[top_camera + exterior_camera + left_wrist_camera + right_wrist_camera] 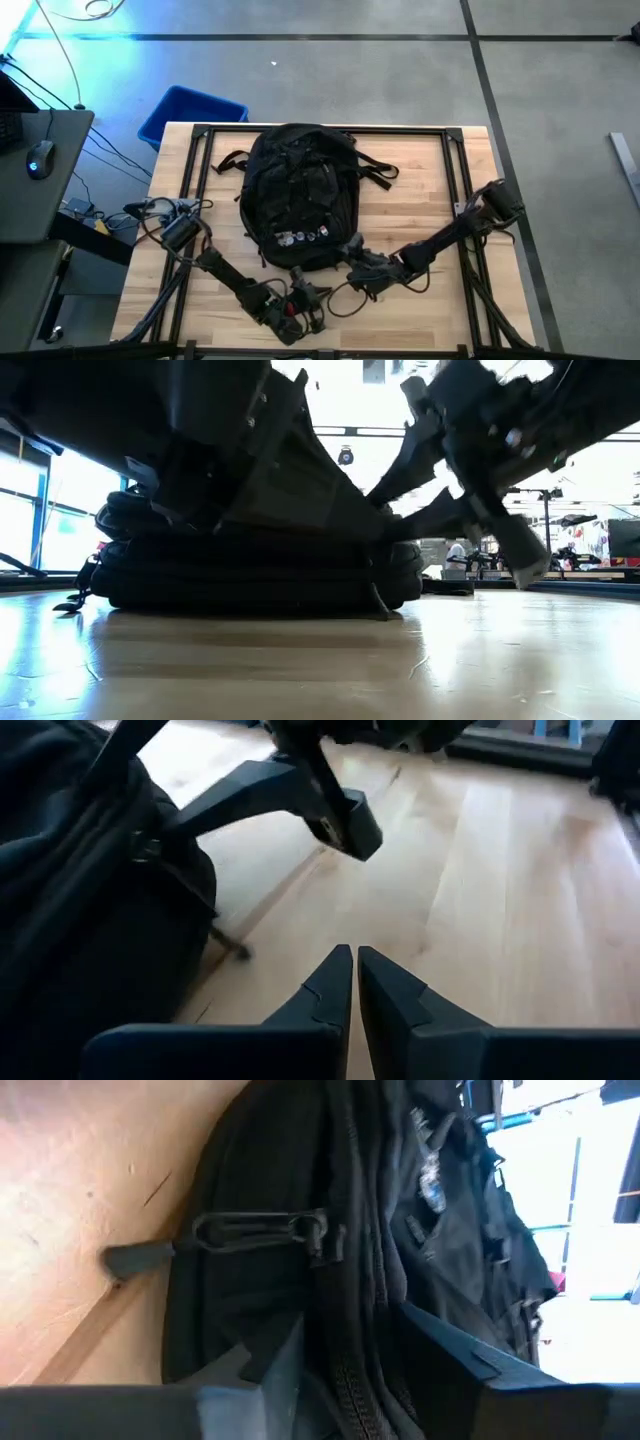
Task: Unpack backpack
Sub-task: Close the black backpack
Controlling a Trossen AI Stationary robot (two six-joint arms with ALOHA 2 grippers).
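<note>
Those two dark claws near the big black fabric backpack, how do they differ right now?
The left gripper has its fingers pressed shut with nothing between them, over bare wooden table just off the black fabric backpack. The right gripper has its fingers apart, straddling the backpack's edge by a zipper pull. Both sit low at the backpack's pinned end.

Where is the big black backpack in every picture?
High view: the backpack lies mid-table, pins toward the arms.
Low view: it sits left of centre, behind the arms.
Left wrist view: it fills the left side.
Right wrist view: it fills most of the picture.
Shared landmark: the wooden table.
</note>
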